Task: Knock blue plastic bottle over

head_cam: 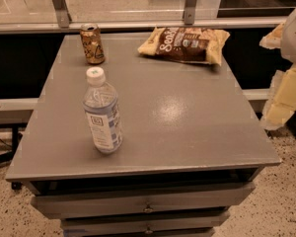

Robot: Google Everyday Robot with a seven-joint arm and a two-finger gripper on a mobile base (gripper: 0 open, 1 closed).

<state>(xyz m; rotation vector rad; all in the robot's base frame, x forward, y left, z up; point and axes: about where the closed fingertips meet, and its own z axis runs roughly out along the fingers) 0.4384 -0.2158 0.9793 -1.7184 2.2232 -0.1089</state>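
The gripper [284,95] hangs at the far right edge of the view, pale cream and white, off the right side of the table [187,132] and well above its top. It is spread wide open, and it holds nothing that can be seen. Nearest to it on the grey tabletop is a brown and yellow snack bag [185,44], lying flat at the back right. A wide bare stretch of the surface lies between the gripper and the blue plastic bottle [102,113], which stands upright near the front left, white cap on top and label facing the camera. Nothing stands between them on that line. Behind the bottle, at the back left corner and well apart from it, a brown-gold can [92,44] stands upright. Below the tabletop two drawers [148,201] with small knobs show. A metal rail [138,24] runs behind the table, and speckled floor [281,206] shows around it.
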